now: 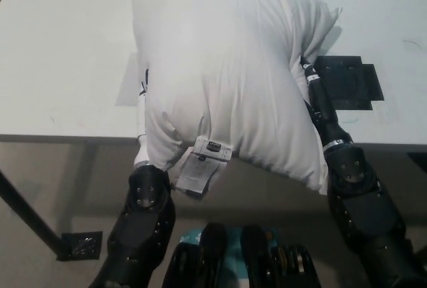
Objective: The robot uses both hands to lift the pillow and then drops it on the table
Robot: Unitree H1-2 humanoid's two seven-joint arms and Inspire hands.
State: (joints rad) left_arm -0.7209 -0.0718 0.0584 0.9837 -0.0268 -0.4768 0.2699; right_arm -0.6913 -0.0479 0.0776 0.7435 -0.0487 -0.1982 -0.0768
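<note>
Pillow (227,81): sitting squeezed between the two hands, bulging wide up top and pinching narrower toward the near edge; it is covering most of the middle of the picture.
Where it is: hanging over the table (60,55) and jutting out past the near edge; whether its underside is touching the tabletop, I cannot tell.
Shadow: lying on the tabletop just left of the pillow, a grey patch.
Tag (198,170): dangling from the pillow's near seam, a white label with a small dark mark at its top, tilting a little to the left.
Left hand (143,91): pressing into the pillow's left flank, only a sliver showing at the fabric's edge; fingers are buried in the pillow, so how far they are curling I cannot tell.
Left arm: the white forearm is running up from the dark joint below the table edge, tight against the pillow.
Right hand (308,78): pushing in from the right side, mostly swallowed by the fabric; I cannot tell how its fingers are set.
Right arm: the black forearm is slanting up along the pillow's right edge, touching it.
Black patch (348,81): lying flat on the table, just right of the right hand, partly peeking out from behind the pillow.
</note>
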